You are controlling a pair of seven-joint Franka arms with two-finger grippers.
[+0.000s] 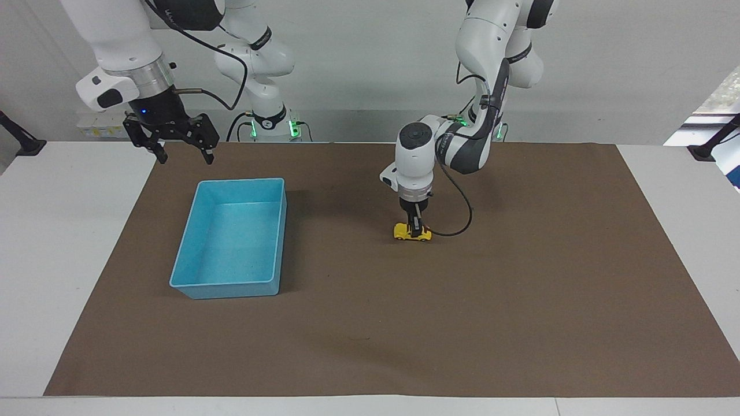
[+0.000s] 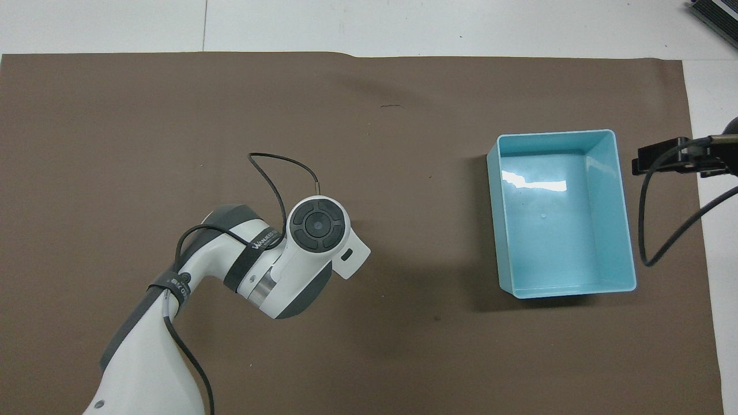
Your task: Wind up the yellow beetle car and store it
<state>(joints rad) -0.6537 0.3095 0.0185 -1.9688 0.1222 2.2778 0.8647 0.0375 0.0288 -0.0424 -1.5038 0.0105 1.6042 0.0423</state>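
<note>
sitting on mat w/ wheels down, yellow beetle car [image 1: 412, 233] pinched in left gripper [image 1: 414, 230]

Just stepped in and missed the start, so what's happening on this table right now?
The left gripper is down on the brown mat, shut on the yellow beetle car, whose wheels sit on the mat. The car is beside the blue bin, toward the left arm's end of the table. The bin is empty; the car is not yet stored. The right gripper waits open, raised above the edge of the mat near the bin.
</note>
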